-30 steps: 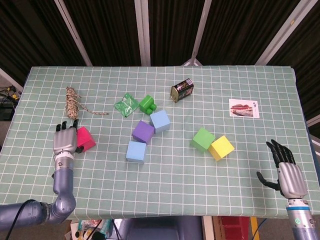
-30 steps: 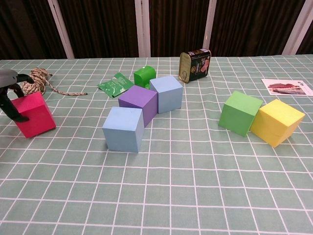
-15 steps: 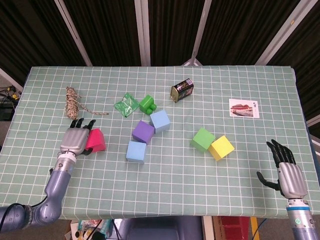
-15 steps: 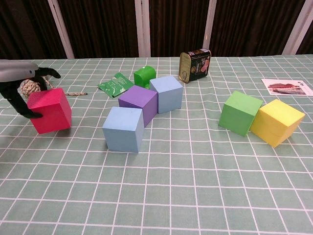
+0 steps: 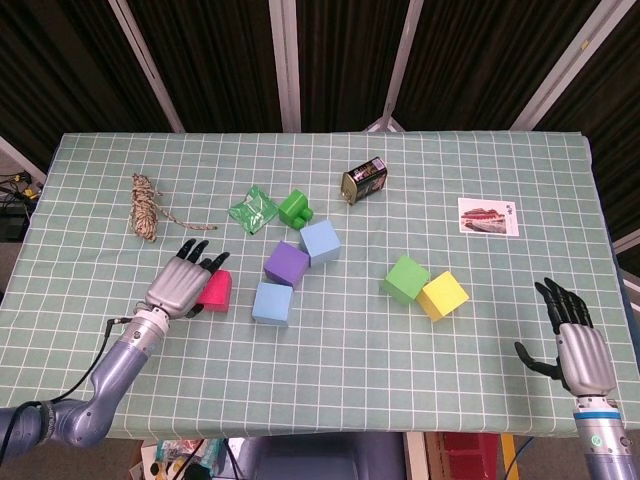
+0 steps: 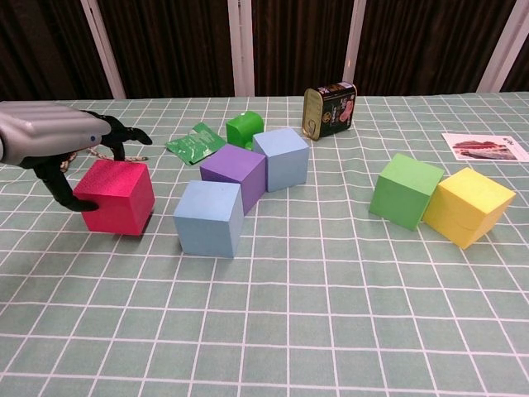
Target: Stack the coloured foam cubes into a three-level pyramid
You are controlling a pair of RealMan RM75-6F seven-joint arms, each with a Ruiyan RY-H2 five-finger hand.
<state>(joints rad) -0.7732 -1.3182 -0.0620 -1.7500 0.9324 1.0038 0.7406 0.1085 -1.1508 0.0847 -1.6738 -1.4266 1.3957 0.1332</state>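
Toward the near-left part of the bench, the left hand grasps the red cube: fingers lie over its top and far side, thumb pressed on its near face. The cube sits just left of the near light-blue cube, a narrow gap between them. In the head view the hand covers only the left side of the red cube.

Mid-bench: purple cube touching the near light-blue cube at a corner, and a 2nd light-blue cube against its far-right side. Green cube and yellow cube touch, right of centre.

Right hand sits off the near-right corner, released, fingers spread, holding nothing; chest view does not show it.

Far side: green plastic piece, green wrapper, tin can on its side, label unreadable. Rope bundle toward the left edge, mostly hidden behind the hand in the chest view. Picture card toward the right edge.
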